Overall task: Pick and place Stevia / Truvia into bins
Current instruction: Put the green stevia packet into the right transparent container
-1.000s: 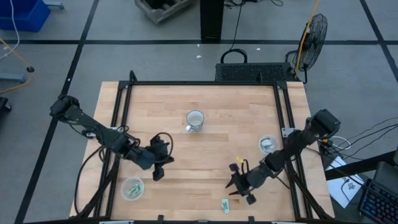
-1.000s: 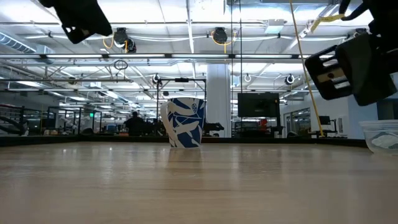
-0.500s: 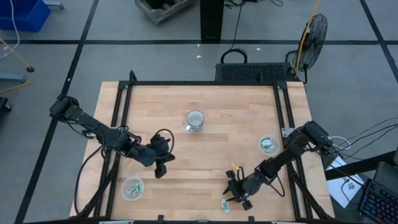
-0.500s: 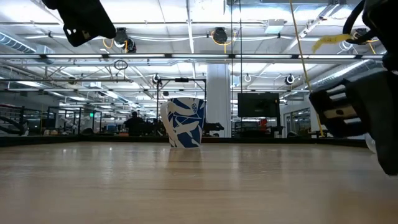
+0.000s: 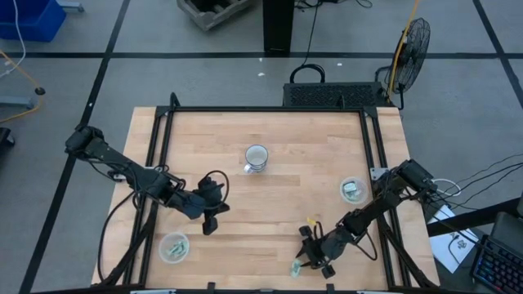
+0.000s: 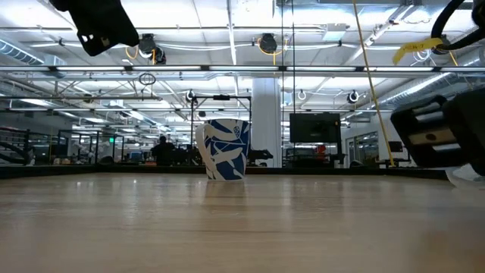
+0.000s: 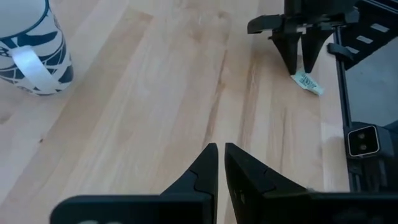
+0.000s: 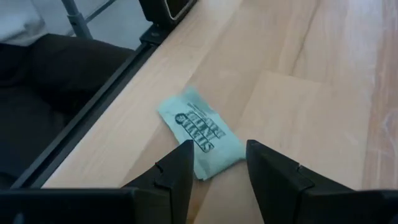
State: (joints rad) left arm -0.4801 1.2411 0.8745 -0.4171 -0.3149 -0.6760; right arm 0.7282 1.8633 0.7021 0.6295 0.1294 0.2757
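Over the last second the right gripper (image 5: 313,260) has swung from a spot short of the sachet (image 5: 296,268) down toward the worktop's (image 5: 278,196) near edge, and it now sits right over the packet. Its wrist camera shows the two fingers (image 8: 177,171) spread apart, with the pale green sachet (image 8: 200,132) lying flat just ahead of the gap, close to the worktop's black frame. Nothing is pinched yet, so I judge the arm is lined up for a pick and the closing move comes next.

The left gripper (image 5: 207,224) has barely moved; it hovers to the mug's (image 5: 257,157) near left, fingers pressed together and holding nothing.

Of the two bins, one (image 5: 174,247) stands at the near-left corner and the other (image 5: 351,190) to the mug's right; both already hold sachets.

The sachet carries dark printed lettering, which I cannot read with confidence. The mug shows a blue and white pattern, no words.
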